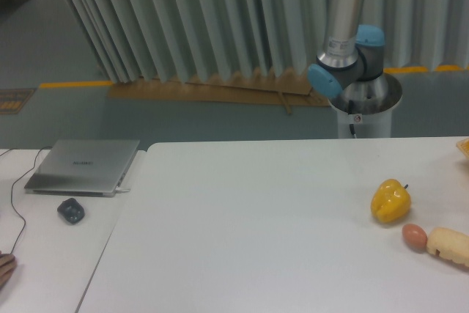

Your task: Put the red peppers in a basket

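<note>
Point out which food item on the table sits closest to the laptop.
The yellow pepper. It lies left of the egg and the bread roll, so nearest the laptop.

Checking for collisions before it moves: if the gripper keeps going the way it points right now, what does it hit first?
Can't say: the gripper is out of frame. Only the arm and its base show behind the table, so its heading is unknown.

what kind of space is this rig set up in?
Probably a lab or workshop test cell: robot arm on a pedestal behind a white table, yellow floor tape, a closed laptop alongside.
</note>
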Action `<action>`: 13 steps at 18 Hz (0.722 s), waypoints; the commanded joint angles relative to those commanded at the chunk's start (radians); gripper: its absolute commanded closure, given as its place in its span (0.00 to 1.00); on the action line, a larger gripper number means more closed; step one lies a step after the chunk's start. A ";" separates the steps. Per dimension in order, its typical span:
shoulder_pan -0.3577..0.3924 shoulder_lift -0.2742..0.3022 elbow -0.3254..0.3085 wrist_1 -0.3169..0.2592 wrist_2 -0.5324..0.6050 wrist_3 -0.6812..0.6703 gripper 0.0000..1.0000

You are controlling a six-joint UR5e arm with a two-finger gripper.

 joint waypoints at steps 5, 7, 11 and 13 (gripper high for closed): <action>0.025 -0.011 0.017 0.020 0.006 -0.001 0.67; 0.032 -0.014 0.018 0.023 0.008 -0.005 0.67; 0.023 -0.026 0.020 0.026 0.028 -0.008 0.66; 0.012 -0.034 0.020 0.026 0.054 -0.003 0.61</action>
